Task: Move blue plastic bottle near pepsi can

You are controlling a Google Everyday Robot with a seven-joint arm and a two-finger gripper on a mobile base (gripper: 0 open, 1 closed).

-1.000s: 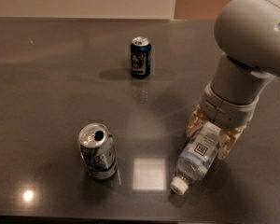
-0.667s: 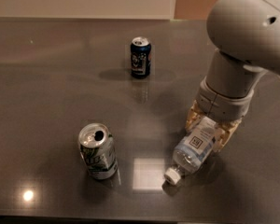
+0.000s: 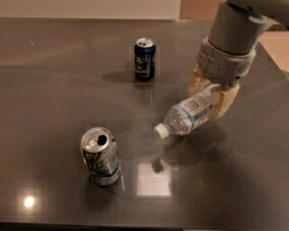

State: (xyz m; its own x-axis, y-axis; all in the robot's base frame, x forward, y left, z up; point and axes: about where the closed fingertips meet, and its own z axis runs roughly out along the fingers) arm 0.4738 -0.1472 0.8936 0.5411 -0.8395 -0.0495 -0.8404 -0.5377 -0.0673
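Note:
The blue plastic bottle point(image 3: 189, 116) is clear and pale blue with a white cap and a white label. It lies sideways in the air, cap pointing lower left, held above the dark table point(image 3: 48, 81). My gripper point(image 3: 213, 94) is shut on the bottle's rear end, its tan fingers point(image 3: 226, 101) on either side of the label. The pepsi can point(image 3: 145, 58) is small and dark blue with a silver top. It stands upright at the back centre, up and to the left of the bottle.
A silver-and-green can point(image 3: 101, 156) with an opened top stands at the front left. The table's right edge point(image 3: 284, 76) runs just behind the arm. A pale wall lies beyond the far edge.
The gripper has lifted the bottle off the table and carried it up and leftward, closer to the pepsi can. Both cans have not moved.

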